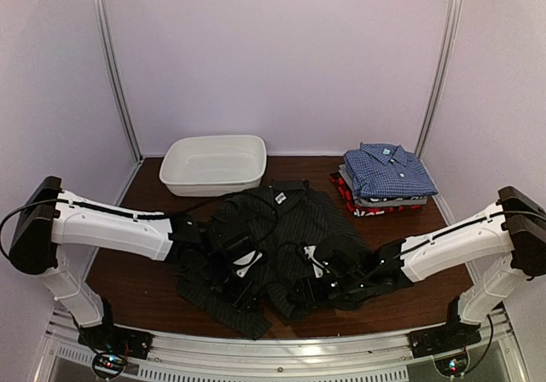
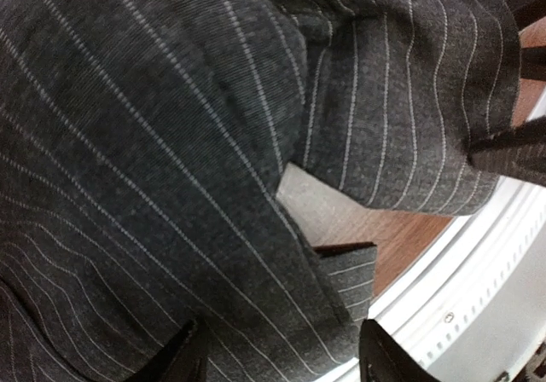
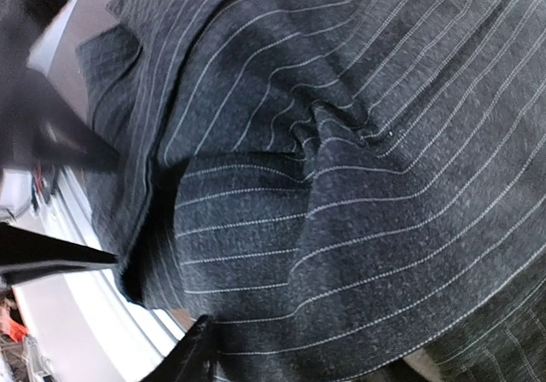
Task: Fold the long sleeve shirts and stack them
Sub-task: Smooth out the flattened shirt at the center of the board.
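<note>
Black cloth with thin white stripes lies rumpled across the middle of the worktop (image 1: 128, 271): the pinstriped shirt (image 1: 281, 228), spread open and not yet folded. From above, the left gripper (image 1: 241, 273) and the right gripper (image 1: 331, 281) are both down on its near half, one towards each side. Behind it stands a white tub (image 1: 213, 164). At the far right a blue checked shirt (image 1: 388, 170) sits folded on top of a stack, with a grey shirt (image 1: 375, 200) and a red-black shirt (image 1: 363, 209) showing beneath it.

From the left wrist, the striped fabric fills most of the view. Two dark fingertips (image 2: 183, 361) stand wide apart at the bottom edge, released, with cloth lying flat between them. Bare wood shows beside a turned-up cuff (image 2: 345, 267).

From the right wrist I see creased stripes and only one finger (image 3: 192, 352), so I cannot tell whether that gripper is clenched.
</note>
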Tool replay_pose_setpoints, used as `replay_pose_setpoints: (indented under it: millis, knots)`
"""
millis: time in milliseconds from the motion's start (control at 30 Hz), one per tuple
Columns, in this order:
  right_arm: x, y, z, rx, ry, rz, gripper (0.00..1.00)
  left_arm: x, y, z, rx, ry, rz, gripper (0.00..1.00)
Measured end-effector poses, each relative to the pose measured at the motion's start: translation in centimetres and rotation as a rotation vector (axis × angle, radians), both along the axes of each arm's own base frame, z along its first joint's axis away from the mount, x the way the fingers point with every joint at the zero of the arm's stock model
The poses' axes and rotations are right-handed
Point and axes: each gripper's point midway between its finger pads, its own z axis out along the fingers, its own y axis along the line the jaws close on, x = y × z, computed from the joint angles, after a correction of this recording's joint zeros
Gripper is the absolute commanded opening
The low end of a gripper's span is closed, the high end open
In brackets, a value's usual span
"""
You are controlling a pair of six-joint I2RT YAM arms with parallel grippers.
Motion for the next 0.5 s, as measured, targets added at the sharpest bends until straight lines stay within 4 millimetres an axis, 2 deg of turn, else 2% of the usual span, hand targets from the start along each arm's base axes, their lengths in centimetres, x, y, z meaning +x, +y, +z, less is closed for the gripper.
replay_pose_setpoints:
  millis: [100, 167, 233, 433, 500]
  knots:
    - [0.1, 0.3, 0.3, 0.012, 0.003, -0.009, 0.18, 0.3, -0.1, -0.5, 0.039, -0.017, 0.007, 0.24]
    - [0.3, 0.5, 0.6, 0.016, -0.003, -0.012, 0.06, 0.6, -0.1, -0.5, 0.06, -0.035, 0.017, 0.09]
    - [0.5, 0.5, 0.8, 0.018, -0.008, -0.018, 0.0, 1.0, 0.2, -0.4, 0.076, -0.052, 0.036, 0.0]
    - [1.4, -0.7, 0.3, -0.03, -0.021, -0.045, 0.0, 2.4, 1.1, 0.3, 0.121, -0.127, 0.084, 0.01]
    - [1.9, -1.3, 0.5, -0.045, -0.032, -0.059, 0.0, 2.6, 1.1, 0.7, 0.117, -0.139, 0.089, 0.13]
